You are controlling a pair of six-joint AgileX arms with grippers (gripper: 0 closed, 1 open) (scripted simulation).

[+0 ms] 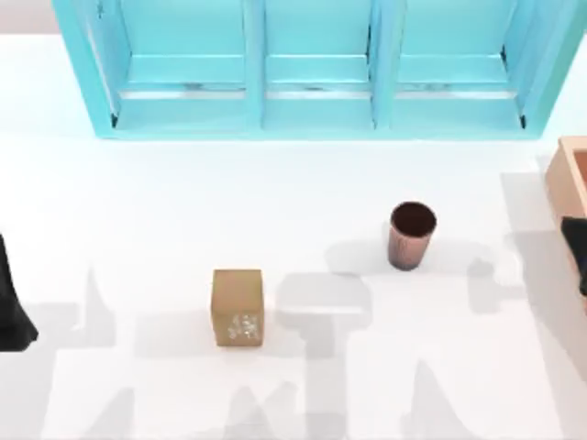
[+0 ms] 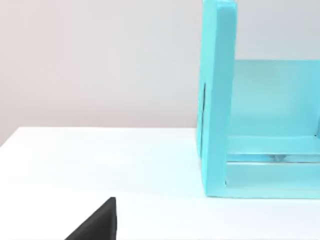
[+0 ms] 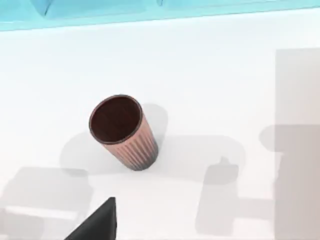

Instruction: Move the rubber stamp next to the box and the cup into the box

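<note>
Two small things waited on the white table point(image 1: 138, 211), and neither had been moved yet. The rubber stamp point(image 1: 238, 307) stood upright in the lower middle of the top view, with its speckled mark facing the bottom edge. The cup point(image 1: 412, 236) stood upright to the right of the middle, well apart from the stamp. The box point(image 1: 567, 174) peeked in at the right edge, with the right arm point(image 1: 577, 247) just in front of it. The left arm point(image 1: 11, 302) sat at the left edge. I could not tell if either claw was apart or together. It looked like the very first step, so the next move would likely be reaching down over the cup or the stamp. A turquoise shelf point(image 1: 312, 69) ran along the top, and a plain pale wall point(image 2: 100, 60) stood behind it in the left wrist view.
</note>
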